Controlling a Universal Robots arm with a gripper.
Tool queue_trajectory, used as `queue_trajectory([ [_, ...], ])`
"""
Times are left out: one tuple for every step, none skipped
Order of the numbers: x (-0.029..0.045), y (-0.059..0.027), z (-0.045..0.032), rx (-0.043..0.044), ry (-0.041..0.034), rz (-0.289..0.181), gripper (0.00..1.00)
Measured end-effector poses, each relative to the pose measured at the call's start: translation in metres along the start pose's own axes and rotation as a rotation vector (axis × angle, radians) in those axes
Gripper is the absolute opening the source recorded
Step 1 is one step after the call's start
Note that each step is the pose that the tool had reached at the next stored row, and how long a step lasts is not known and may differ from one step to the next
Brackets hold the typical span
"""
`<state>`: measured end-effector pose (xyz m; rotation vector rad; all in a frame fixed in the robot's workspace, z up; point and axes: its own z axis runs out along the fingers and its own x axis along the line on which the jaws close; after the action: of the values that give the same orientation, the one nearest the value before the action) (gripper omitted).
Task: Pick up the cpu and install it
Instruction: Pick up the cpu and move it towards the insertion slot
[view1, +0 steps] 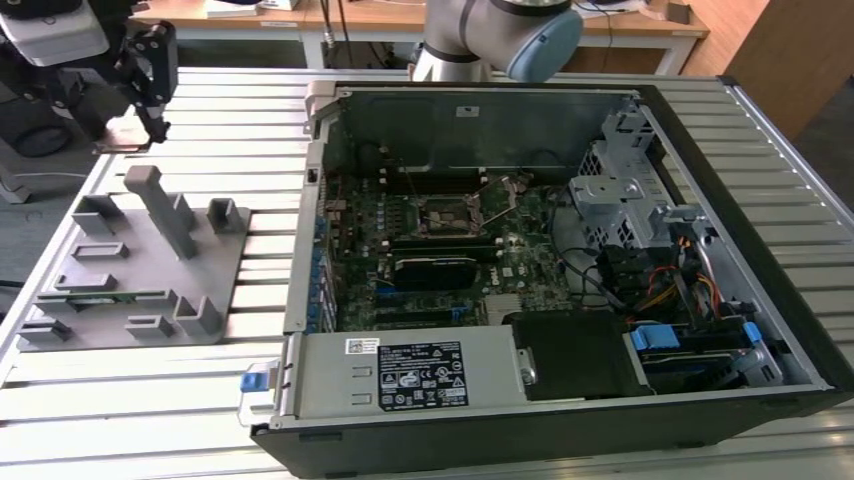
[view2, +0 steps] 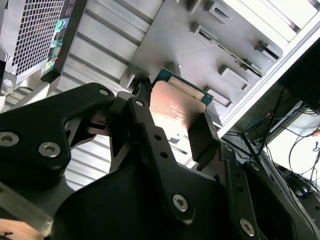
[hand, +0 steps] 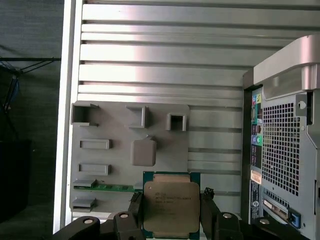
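**cpu (hand: 171, 212) clamped in gripper (hand: 171, 200), beside the case**

At the exterior view's left the gripper hangs over the far end of the grey fixture tray (view1: 144, 275). In both wrist views its fingers (view2: 141, 112) pinch the cpu by opposite edges, silver top showing. At the exterior view's right lies the open computer case (view1: 315, 190) with its motherboard socket (view1: 447, 215).

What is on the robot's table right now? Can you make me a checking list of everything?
Surface: slatted metal table, carrying a gray holder tray and an open computer case.
Job's things: cpu lifted clear of the tray, gripped by its edges; motherboard lies inside the case.
Clutter: green memory stick sitting in the tray.
Grippers: gripper shut on the cpu.
Cables: coloured wires inside the case.
Surroundings: wooden desks behind the table.
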<state>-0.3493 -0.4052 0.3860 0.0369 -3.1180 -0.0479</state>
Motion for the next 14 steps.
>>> queue_trajectory([
  [-0.0024,-0.0001,0.0,0.0,-0.0001,0.0,0.54],
  [-0.0049,-0.0001,-0.0001,-0.0001,0.0,0.0,0.54],
  [-0.0076,-0.0002,-0.0001,-0.0001,-0.0001,0.0,0.54],
  [-0.0102,-0.0002,-0.0002,-0.0001,-0.0001,0.0,0.54],
  [-0.0131,-0.0003,-0.0003,0.0,0.0,0.0,0.54],
  [-0.0157,-0.0003,-0.0003,0.0,0.0,0.0,0.54],
  [-0.0183,-0.0004,-0.0004,0.0,0.0,0.0,0.54],
  [-0.021,-0.0005,-0.0005,0.0,0.0001,0.0,0.54],
  [-0.0237,-0.0006,-0.0005,0.0,0.0,0.0,0.54],
  [-0.0263,-0.0006,-0.0006,0.0,-0.0001,0.0,0.54],
  [-0.029,-0.0007,-0.0006,-0.0001,0.0,0.0,0.54],
  [-0.0317,-0.0007,-0.0007,0.0,0.0,0.0,0.54],
  [-0.0345,-0.0008,-0.0008,-0.0001,0.0,0.0,0.54],
  [-0.0372,-0.0009,-0.0009,0.0,0.0001,0.0,0.54],
])
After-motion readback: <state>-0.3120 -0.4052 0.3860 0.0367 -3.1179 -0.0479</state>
